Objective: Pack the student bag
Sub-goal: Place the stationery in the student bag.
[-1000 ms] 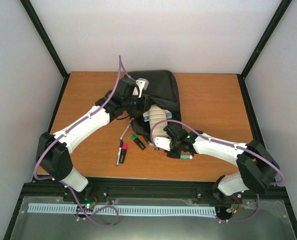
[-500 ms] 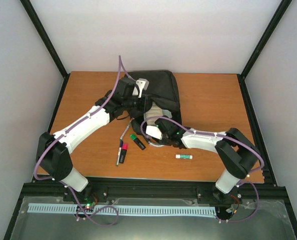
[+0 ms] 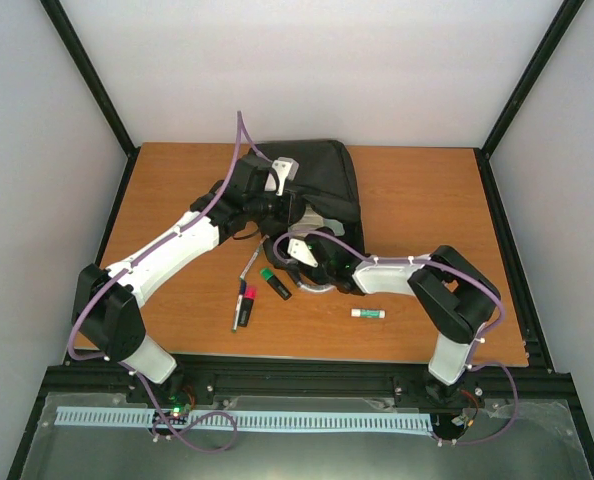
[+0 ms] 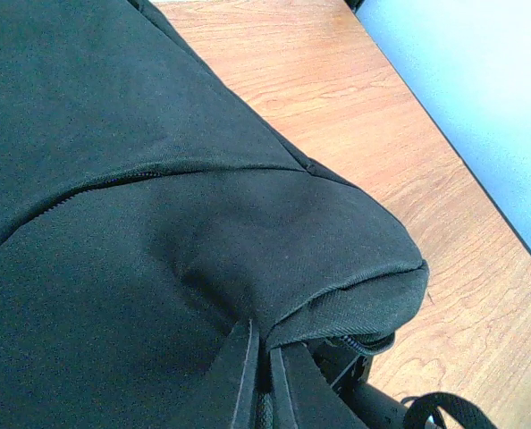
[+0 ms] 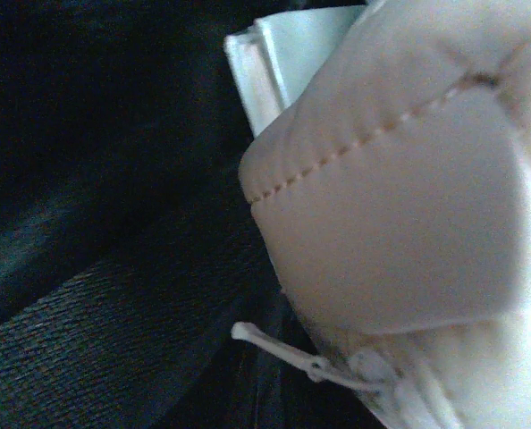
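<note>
The large black fabric student bag [image 3: 332, 175] lies at the far middle of the brown wooden table [image 3: 427, 200]. The left gripper [image 4: 258, 375] has its jaws together, pinching a fold of the bag's cloth at the opening to lift it.

In the last second the right arm has reached from the near side toward this opening, and the right gripper [image 3: 299, 250] is now at the mouth. Its jaws are nearly together and, as far as I can judge, clamped on the small whitish stitched pouch [image 5: 400, 206], which has dark bag cloth beside it. So this item seems almost packed.

1 white glue stick [image 3: 369, 313], partly covered by the arm a second ago, lies uncovered on the table. A green highlighter [image 3: 274, 283] is also not yet packed.
</note>
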